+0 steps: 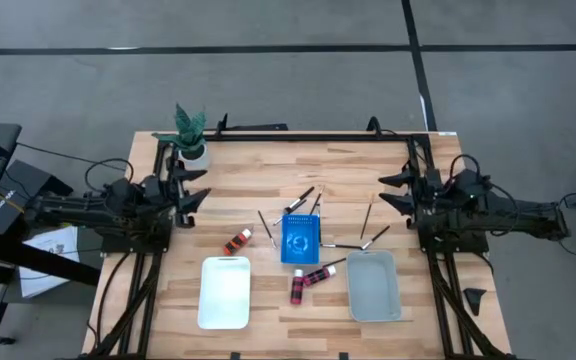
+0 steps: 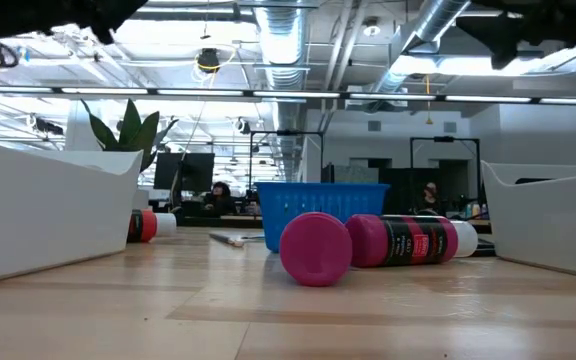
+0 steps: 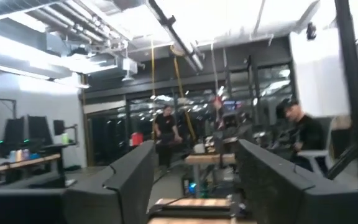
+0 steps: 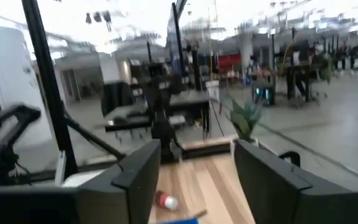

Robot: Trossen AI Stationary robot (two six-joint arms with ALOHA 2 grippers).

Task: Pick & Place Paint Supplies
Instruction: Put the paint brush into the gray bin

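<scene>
Three small red paint bottles lie on their sides on the wooden table: one (image 1: 238, 241) left of the blue rack (image 1: 300, 238), and two (image 1: 297, 286) (image 1: 318, 274) in front of it, which show magenta ends in the low view (image 2: 315, 248). Several thin dark brushes (image 1: 299, 198) (image 1: 373, 238) lie around the rack. My left gripper (image 1: 193, 195) (image 3: 194, 186) hovers open at the table's left side. My right gripper (image 1: 393, 190) (image 4: 197, 180) hovers open at the right side. Both are clear of everything, with nothing between their fingers.
A white tray (image 1: 225, 291) sits near the front left and a grey tray (image 1: 373, 285) near the front right. A potted plant (image 1: 191, 133) stands at the far left corner. People sit at desks in the room beyond the table.
</scene>
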